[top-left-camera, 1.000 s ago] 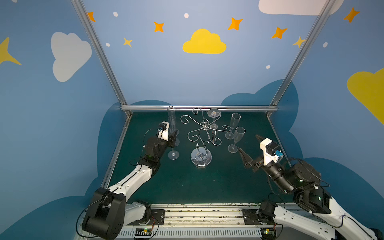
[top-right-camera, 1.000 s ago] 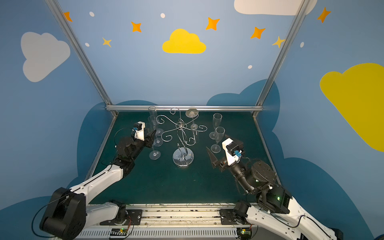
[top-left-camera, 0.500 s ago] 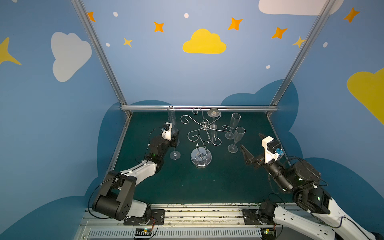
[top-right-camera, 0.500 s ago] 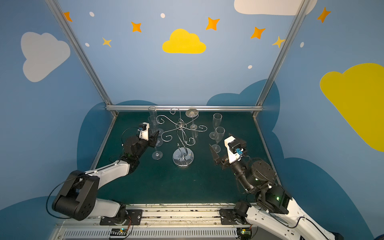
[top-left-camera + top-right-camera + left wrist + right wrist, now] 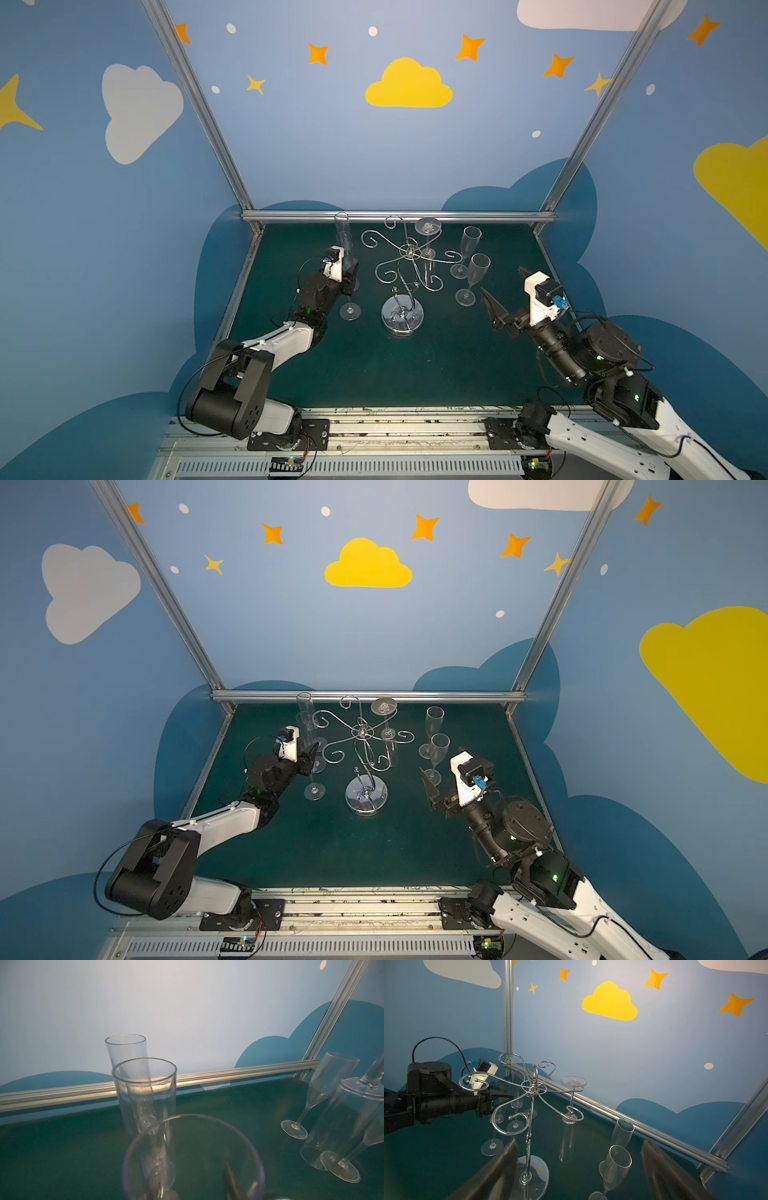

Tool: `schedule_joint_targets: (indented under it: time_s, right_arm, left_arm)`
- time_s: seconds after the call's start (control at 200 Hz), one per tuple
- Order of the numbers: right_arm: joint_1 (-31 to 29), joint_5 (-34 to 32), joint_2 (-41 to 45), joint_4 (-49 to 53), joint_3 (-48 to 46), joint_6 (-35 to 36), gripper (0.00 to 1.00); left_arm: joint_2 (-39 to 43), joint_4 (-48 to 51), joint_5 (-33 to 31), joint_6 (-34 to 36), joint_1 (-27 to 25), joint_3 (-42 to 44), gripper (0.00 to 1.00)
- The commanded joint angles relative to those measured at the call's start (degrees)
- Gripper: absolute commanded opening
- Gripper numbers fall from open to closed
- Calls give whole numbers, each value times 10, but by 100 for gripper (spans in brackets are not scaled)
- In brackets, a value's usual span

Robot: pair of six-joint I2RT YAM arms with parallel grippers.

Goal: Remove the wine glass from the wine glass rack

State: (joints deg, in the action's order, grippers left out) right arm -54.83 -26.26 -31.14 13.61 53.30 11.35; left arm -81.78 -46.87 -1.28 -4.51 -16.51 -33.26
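**ENTRY: LEFT PINCER WITH WINE GLASS; RACK; SURROUNDINGS**

The left pincer (image 5: 352,277) is recorded as closed part-way on the bowl of the held wine glass (image 5: 350,311). A dark finger (image 5: 229,1180) is seen through the clear wall in the left wrist view. The glass is kept upright, with its foot down by the mat just left of the rack's base. It is therefore judged off the rack and ready for release (actual contact of foot and mat cannot be confirmed).

The wine glass rack (image 5: 409,251) is stood mid-table. One hanging wine glass (image 5: 428,226) is carried upside down on a far arm, its foot lodged over the wire. Removal is judged to call for a slide outward past the scroll.

The right pincer (image 5: 501,280) is held wide and empty, right of the rack.

A pair of flutes (image 5: 471,243) is stood just beyond it, and two tall glasses (image 5: 343,230) are stood behind the left pincer.

Surface: dark green mat (image 5: 374,374).

Room: blue walls (image 5: 332,158) painted with clouds and stars, edged by an aluminium frame (image 5: 399,216).
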Motion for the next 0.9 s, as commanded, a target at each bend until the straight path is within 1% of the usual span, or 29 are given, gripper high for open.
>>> schedule_joint_targets:
  time_s: [0.0, 0.195, 0.365, 0.646, 0.896]
  right_arm:
    - [4, 4, 9, -3, -7, -9, 92]
    - [5, 5, 17, -1, -8, -12, 92]
    - [6, 8, 22, 0, -12, -14, 92]
    - [6, 12, 32, -1, -16, -18, 92]
    - [6, 19, 37, 0, -15, -22, 92]
  left_arm:
    - [-4, -3, -5, -1, 2, 8, 39]
    - [-1, 5, -4, -2, 1, 14, 44]
    - [8, 14, -2, -5, 0, 20, 53]
    - [50, 51, -6, -1, -4, 33, 67]
    - [95, 83, -14, 3, -5, 47, 73]
